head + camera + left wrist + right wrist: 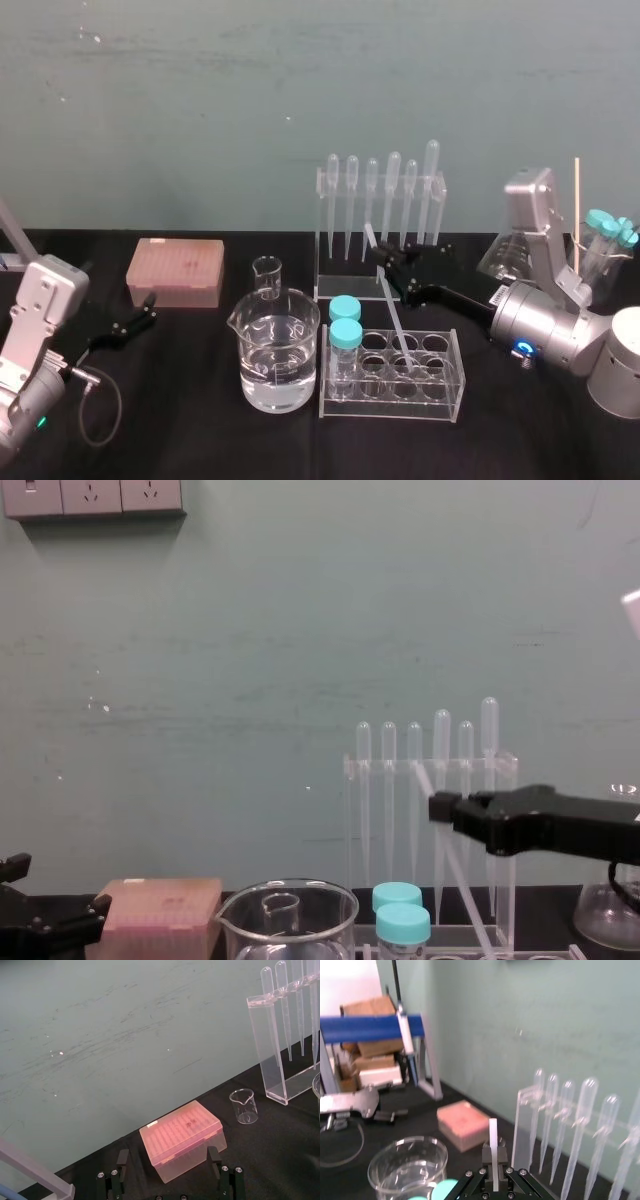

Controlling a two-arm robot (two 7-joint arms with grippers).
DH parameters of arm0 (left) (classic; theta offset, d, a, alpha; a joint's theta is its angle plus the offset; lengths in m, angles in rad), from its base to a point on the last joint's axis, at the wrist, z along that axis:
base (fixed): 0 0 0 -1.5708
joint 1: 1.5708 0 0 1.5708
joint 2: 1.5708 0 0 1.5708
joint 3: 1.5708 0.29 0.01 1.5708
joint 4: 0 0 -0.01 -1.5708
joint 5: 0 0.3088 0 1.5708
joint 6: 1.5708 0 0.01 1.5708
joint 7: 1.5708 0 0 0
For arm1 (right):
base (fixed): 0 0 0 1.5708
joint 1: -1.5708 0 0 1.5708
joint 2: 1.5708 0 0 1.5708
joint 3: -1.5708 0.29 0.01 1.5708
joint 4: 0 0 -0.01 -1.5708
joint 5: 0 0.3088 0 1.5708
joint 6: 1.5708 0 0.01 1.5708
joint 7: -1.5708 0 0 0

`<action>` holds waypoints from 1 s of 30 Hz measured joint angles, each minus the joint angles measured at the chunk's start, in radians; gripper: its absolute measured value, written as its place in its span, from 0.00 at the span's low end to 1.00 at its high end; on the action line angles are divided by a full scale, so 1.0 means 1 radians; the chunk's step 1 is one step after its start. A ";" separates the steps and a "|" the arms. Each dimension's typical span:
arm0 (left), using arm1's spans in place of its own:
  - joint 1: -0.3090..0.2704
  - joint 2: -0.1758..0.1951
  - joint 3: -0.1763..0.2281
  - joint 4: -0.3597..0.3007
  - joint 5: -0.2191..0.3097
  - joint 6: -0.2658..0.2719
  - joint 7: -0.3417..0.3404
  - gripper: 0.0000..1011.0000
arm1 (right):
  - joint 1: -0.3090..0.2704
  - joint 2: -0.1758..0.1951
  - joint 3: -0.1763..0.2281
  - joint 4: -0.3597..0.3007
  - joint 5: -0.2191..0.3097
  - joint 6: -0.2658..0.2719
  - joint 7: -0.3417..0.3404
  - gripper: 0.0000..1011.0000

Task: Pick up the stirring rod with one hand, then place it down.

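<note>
The stirring rod (pixel 392 305) is a thin translucent stick leaning with its lower end in a well of the clear tube rack (pixel 452 405). My right gripper (pixel 385 262) reaches in from the right and is shut on the rod's upper part. In the right wrist view the rod (pixel 493 1140) stands up between the closed black fingers. From the chest view the rod (pixel 462 880) slants down below the right gripper (pixel 440 808), in front of the pipettes. My left gripper (pixel 140 318) rests open at the left by the pink box, its fingers (pixel 122 1160) spread wide.
A large beaker of water (pixel 278 360) and a small beaker (pixel 267 277) stand left of the rack. Two blue-capped tubes (pixel 345 335) sit in the rack's left end. A pipette stand (pixel 380 215) is behind, a pink tip box (pixel 175 270) at left, a flask (pixel 505 255) at right.
</note>
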 joint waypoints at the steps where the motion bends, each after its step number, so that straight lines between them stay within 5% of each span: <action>1: 0.000 0.000 0.000 0.000 0.000 0.000 0.000 0.99 | -0.016 -0.003 0.016 -0.010 0.000 -0.034 -0.006 0.06; 6: 0.000 0.000 0.000 0.000 0.000 0.000 0.000 0.99 | -0.071 -0.011 0.069 -0.055 0.028 -0.111 -0.013 0.06; 18: 0.000 0.000 0.000 0.000 0.000 0.000 0.000 0.99 | -0.140 -0.006 0.179 -0.208 0.141 -0.158 0.017 0.06; 30: 0.000 0.000 0.000 0.000 0.000 0.000 0.000 0.99 | -0.137 0.021 0.197 -0.256 0.156 -0.174 0.040 0.06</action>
